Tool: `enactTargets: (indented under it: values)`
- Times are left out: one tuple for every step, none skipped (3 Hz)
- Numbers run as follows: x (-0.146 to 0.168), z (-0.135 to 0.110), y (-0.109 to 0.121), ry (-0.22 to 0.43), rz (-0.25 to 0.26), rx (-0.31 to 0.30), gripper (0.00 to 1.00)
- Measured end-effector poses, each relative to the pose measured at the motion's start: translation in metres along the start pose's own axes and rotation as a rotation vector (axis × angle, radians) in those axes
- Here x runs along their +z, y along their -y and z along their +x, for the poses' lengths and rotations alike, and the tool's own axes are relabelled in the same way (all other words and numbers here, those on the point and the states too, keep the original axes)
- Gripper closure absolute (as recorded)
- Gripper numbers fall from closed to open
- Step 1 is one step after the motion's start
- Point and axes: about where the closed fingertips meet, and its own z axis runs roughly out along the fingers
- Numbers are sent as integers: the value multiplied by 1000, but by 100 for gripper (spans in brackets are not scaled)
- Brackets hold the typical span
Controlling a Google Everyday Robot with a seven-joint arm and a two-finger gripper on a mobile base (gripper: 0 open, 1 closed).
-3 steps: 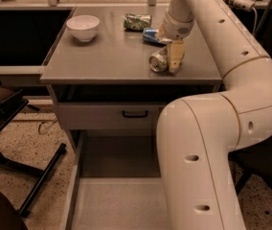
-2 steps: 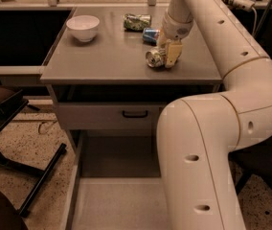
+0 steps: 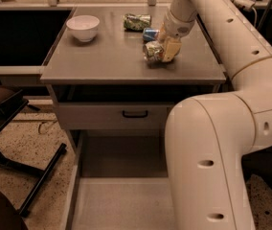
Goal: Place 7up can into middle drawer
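The 7up can [image 3: 152, 51], silvery with green markings and a shiny end facing left, lies sideways on the tabletop [image 3: 102, 56]. My gripper [image 3: 166, 50] reaches down from the arm at the table's right side and is shut on the can's right part. The middle drawer [image 3: 119, 202] stands pulled out low in front of the table, with a flat pale floor. The arm's large white links hide the drawer's right side.
A blue can [image 3: 149, 33] and a dark green mottled can [image 3: 137, 21] lie just behind the gripper. A white bowl [image 3: 83, 27] sits at the back left. A closed grey drawer front with a black handle [image 3: 135, 114] is under the tabletop. A dark chair base [image 3: 40, 176] stands at the left.
The gripper has moved a little left and away from the front edge, and the 7up can has moved with it, still on the table.
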Motion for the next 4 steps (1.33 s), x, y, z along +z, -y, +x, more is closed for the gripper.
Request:
enactTargets:
  values:
    - [-39,-16,8,12,110,35,100]
    - [-98,-43,-14,8,171,69,100]
    - [-144,-72,-61,-4,164,62,100]
    - [-158,-96,-136,-15,59,11,100]
